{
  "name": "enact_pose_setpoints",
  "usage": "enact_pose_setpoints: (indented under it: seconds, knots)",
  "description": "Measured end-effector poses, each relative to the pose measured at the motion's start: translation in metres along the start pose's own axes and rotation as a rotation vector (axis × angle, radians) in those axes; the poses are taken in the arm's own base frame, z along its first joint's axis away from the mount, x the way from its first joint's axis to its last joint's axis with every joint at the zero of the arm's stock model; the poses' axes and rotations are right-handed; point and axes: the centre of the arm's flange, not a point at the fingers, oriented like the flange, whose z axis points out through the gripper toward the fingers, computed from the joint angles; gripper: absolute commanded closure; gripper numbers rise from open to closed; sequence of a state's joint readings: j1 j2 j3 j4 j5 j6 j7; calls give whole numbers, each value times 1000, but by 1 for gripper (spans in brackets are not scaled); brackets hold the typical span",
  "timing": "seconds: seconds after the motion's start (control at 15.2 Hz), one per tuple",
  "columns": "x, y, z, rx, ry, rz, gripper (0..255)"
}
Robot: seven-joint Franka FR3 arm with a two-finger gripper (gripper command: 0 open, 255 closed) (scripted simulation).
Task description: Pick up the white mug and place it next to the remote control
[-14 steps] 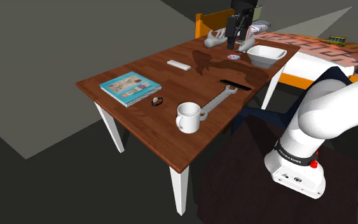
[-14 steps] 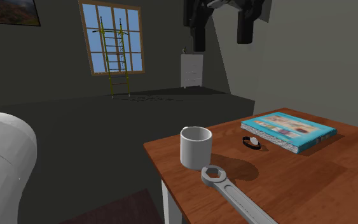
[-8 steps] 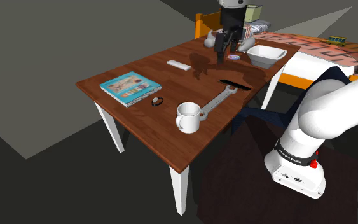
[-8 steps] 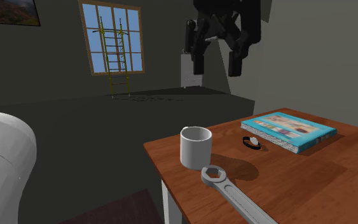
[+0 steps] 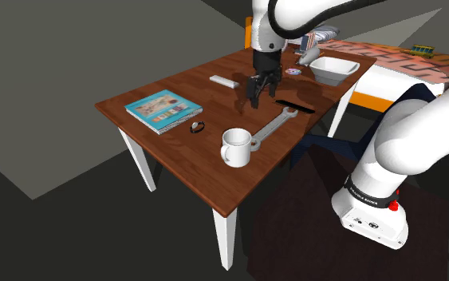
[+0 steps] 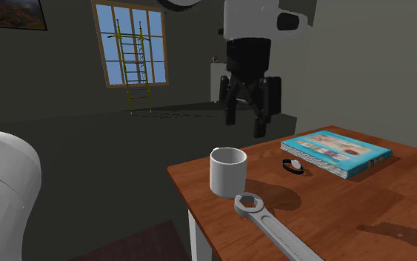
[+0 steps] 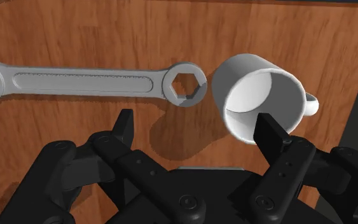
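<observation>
Well, the black gripper [image 5: 258, 99] hangs over the brown wooden table [image 5: 191, 80] with its two fingers spread apart, holding nothing. The white mug [image 5: 236, 147] stands upright close to the table's near edge, open side up. Its handle points away from the grey wrench [image 5: 274, 126] just beside it. The white remote control [image 5: 224, 81] lies farther back, well apart from the mug. A blue book [image 5: 163, 109] lies toward the shoulder view's left. The words on its cover are too small to read.
</observation>
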State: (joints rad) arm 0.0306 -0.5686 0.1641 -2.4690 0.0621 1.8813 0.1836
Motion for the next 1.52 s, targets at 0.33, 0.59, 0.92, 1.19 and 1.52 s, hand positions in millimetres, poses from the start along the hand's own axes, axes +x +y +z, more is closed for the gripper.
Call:
enact_pose_setpoints:
  seconds: [0.33, 0.59, 0.92, 1.19, 1.52]
  knots:
    - [19, -28, 54, 21, -16, 29, 0]
    - [30, -44, 86, 31, -23, 43, 0]
    - [31, -45, 114, 33, -24, 44, 0]
    - [31, -45, 121, 33, -23, 45, 0]
    - [31, -46, 122, 33, -23, 45, 255]
